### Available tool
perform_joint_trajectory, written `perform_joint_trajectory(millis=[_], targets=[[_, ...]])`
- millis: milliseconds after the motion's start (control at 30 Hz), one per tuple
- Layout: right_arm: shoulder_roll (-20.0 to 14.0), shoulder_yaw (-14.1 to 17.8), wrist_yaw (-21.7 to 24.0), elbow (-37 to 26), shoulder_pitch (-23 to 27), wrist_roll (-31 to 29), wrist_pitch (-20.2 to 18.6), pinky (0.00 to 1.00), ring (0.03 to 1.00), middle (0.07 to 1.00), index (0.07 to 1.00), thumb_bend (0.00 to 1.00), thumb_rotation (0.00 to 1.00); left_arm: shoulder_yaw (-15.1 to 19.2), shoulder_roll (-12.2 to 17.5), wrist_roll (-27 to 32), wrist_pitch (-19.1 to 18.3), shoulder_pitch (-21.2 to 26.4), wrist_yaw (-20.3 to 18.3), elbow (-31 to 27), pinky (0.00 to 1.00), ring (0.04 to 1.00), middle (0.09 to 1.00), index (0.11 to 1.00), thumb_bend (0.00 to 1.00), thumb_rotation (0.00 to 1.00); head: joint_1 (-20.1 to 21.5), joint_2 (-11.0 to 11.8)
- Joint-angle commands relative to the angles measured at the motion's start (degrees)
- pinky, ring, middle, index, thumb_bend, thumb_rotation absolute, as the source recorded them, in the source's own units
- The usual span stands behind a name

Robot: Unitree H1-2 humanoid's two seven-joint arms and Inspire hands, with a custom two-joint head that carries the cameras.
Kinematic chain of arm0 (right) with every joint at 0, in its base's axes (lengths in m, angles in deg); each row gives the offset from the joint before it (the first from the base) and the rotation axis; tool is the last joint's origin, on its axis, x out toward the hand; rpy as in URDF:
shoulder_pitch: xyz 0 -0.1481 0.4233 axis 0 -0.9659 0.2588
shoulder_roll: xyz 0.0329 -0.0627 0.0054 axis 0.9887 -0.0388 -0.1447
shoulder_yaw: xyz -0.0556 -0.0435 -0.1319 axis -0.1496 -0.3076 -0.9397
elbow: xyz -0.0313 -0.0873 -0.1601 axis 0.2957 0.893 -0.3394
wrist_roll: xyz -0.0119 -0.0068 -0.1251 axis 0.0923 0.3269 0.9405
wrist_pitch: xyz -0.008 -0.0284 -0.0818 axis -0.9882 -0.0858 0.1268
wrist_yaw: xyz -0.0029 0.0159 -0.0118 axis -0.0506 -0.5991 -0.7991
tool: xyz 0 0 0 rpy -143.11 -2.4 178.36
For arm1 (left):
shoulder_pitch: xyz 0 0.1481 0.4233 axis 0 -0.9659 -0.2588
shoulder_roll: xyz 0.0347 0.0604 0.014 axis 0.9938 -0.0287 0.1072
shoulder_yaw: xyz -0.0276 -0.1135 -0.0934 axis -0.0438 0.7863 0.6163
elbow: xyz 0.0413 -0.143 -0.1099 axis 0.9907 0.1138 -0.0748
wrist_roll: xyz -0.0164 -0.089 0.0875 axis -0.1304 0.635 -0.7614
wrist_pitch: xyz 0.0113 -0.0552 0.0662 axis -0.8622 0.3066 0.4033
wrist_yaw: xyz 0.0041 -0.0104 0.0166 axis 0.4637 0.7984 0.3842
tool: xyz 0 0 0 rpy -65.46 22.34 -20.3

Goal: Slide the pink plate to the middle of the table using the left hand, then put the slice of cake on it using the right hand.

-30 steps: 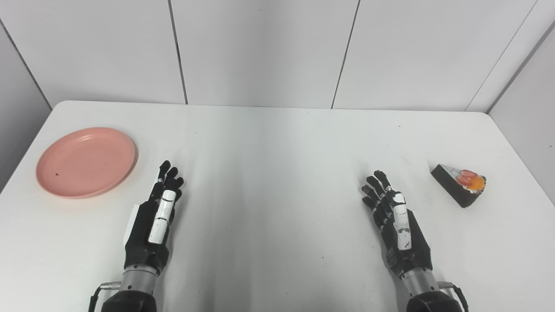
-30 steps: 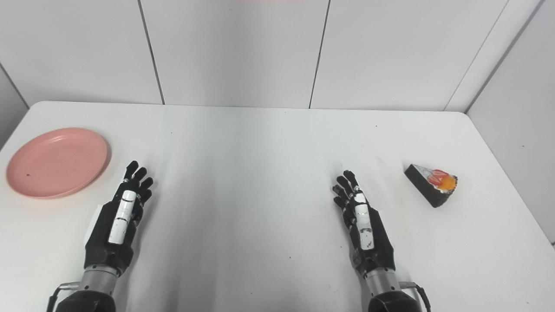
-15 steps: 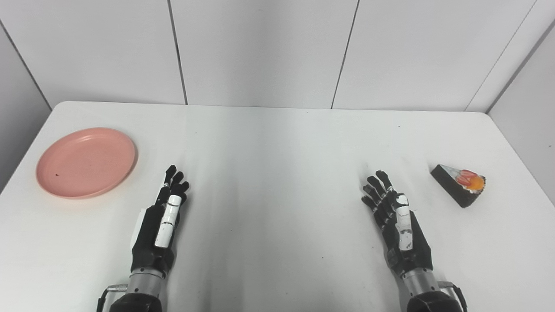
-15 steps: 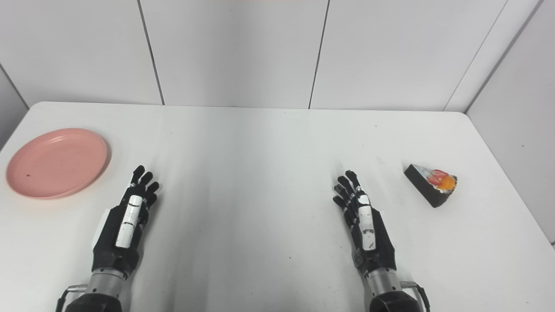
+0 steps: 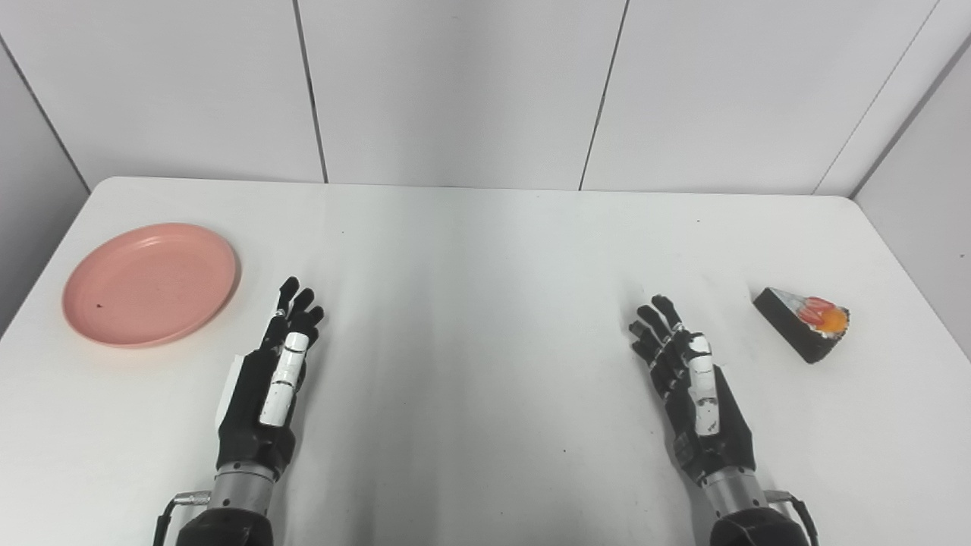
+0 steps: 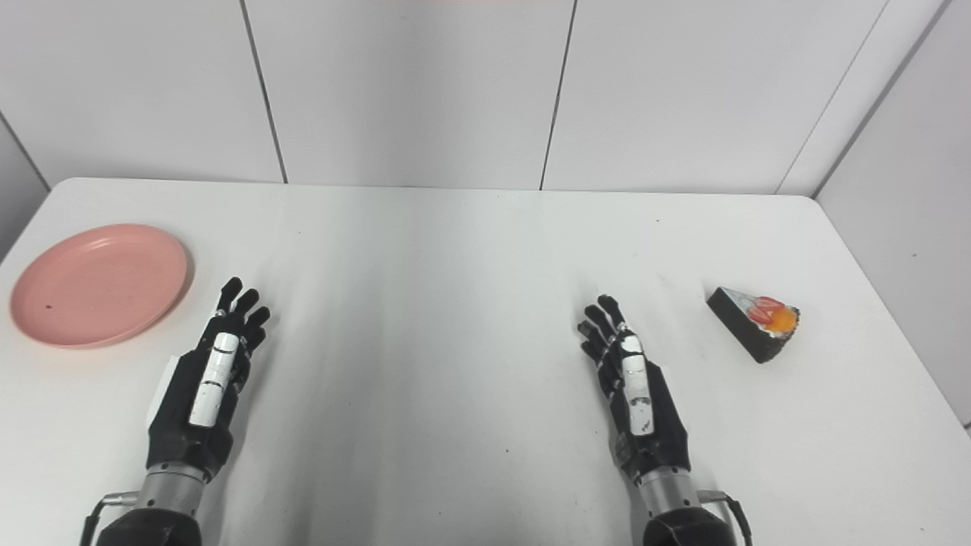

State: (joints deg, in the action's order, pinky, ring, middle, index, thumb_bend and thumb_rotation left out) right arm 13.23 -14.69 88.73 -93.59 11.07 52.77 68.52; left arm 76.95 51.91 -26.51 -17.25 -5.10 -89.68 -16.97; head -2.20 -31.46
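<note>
The plate lies on the worktop near its left edge, about midway between the front and back edges. The slice of cake lies near the right edge, a little nearer the front than the plate. Between them, toward the front edge, are the two hands. The left hand is to the right of the plate and apart from it; the right hand is to the left of the slice and apart from it.

Table: smooth, matt white. Plate: smooth pink, plastic-looking, slight sheen. Hands' wrists: bare brushed metal; shells black, matt.
</note>
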Motion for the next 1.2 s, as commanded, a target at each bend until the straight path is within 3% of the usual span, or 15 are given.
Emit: perform_joint_trajectory(millis=[0,333,500,700,800,967,1167], targets=[[-0.2,0.3,0.4,-0.8,0.9,-0.4,1.2,0.96,0.926,0.928,0.941,0.86,0.97,-0.2,0.2,0.2,1.2,0.9,-0.7,-0.6,0.99,0.96,0.982,1.0,0.69,0.83,-0.7,0.9],[-1.7,1.4,3.2,10.0,2.9,-1.0,9.2,0.98,0.931,0.932,0.957,0.84,1.0,-1.9,-0.9,-2.3,8.2,2.4,-0.1,8.6,0.98,0.958,0.988,1.0,0.67,0.86,-5.0,10.9],[-2.1,2.1,3.7,15.7,5.1,-0.9,11.8,0.97,0.925,0.922,0.952,0.84,1.0,-2.2,-1.0,-3.0,12.0,3.9,0.0,13.3,1.0,0.974,0.997,1.0,0.57,0.88,-6.0,13.0],[-2.7,2.7,4.9,17.0,5.4,-2.4,12.3,1.0,0.949,0.946,0.965,0.82,1.0,-2.8,-1.7,-4.4,13.4,4.0,0.4,14.2,0.98,0.971,0.992,1.0,0.51,0.85,-8.1,12.5],[-3.1,3.0,5.2,15.8,4.7,-2.7,11.6,1.0,0.955,0.952,0.973,0.82,1.0,-3.4,-2.2,-5.0,13.0,3.5,0.4,13.0,0.97,0.967,0.992,1.0,0.48,0.86,-10.9,10.9],[-3.9,2.9,5.2,13.6,3.8,-2.8,10.4,1.0,0.97,0.971,0.997,0.8,1.0,-4.2,-2.7,-5.5,11.9,3.5,0.7,12.0,0.96,0.961,0.98,1.0,0.5,0.87,-13.2,9.1],[-4.3,2.8,5.3,13.1,3.8,-3.4,10.2,1.0,0.969,0.973,1.0,0.77,1.0,-4.1,-2.9,-5.0,11.2,4.2,0.6,12.4,0.98,0.98,0.981,1.0,0.52,0.87,-12.9,8.4]])
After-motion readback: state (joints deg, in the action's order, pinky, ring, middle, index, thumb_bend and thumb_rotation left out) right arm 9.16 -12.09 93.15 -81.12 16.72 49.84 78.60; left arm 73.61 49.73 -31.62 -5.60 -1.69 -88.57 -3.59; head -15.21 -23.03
